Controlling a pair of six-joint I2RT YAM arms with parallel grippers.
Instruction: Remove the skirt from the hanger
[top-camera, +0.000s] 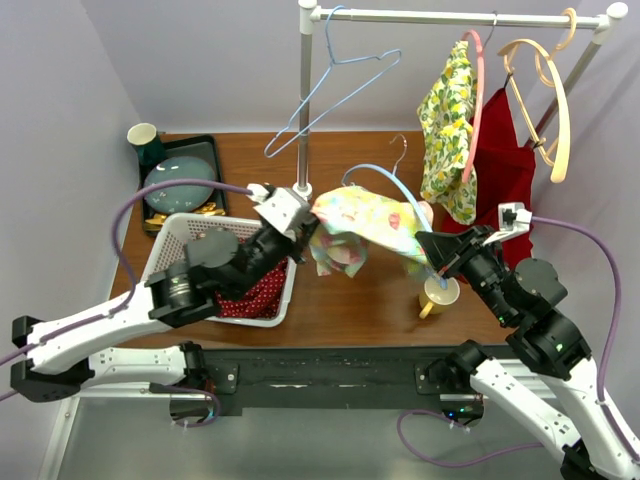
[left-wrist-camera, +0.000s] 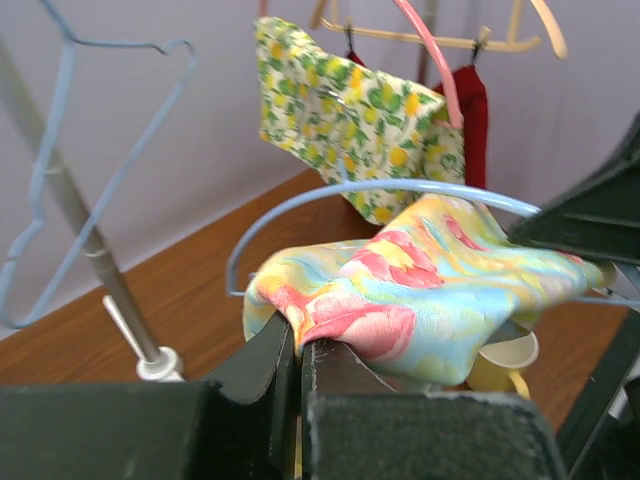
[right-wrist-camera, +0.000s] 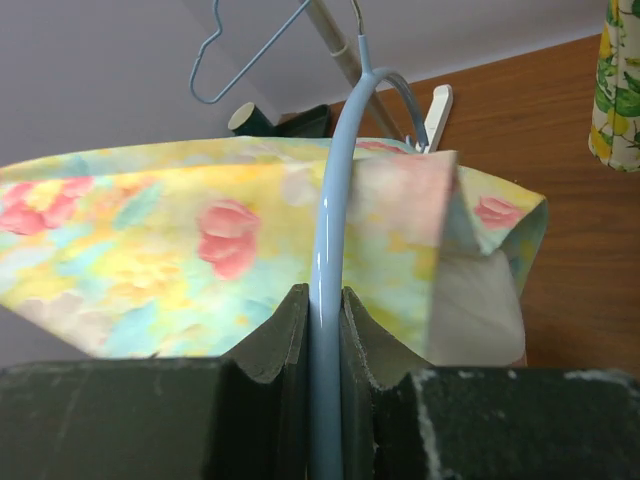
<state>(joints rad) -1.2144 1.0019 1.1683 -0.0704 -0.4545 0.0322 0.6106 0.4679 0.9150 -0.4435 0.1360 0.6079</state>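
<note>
The skirt (top-camera: 365, 222) is pastel yellow and blue with pink flowers. It hangs on a light blue hanger (top-camera: 385, 178) held above the table. My left gripper (top-camera: 305, 222) is shut on the skirt's left edge (left-wrist-camera: 300, 320); the cloth spreads right over the hanger's blue bar (left-wrist-camera: 400, 190). My right gripper (top-camera: 432, 252) is shut on the hanger's bar (right-wrist-camera: 325, 300), and the skirt (right-wrist-camera: 170, 240) hangs spread behind it.
A rack (top-camera: 306, 100) holds an empty blue wire hanger (top-camera: 335, 85), a lemon-print garment (top-camera: 448, 130), a red garment (top-camera: 502, 165) and a tan hanger (top-camera: 550, 100). A white basket (top-camera: 175, 240) with red cloth sits left. A yellow cup (top-camera: 440, 295) stands under the right gripper. A dark tray (top-camera: 185, 165) is behind.
</note>
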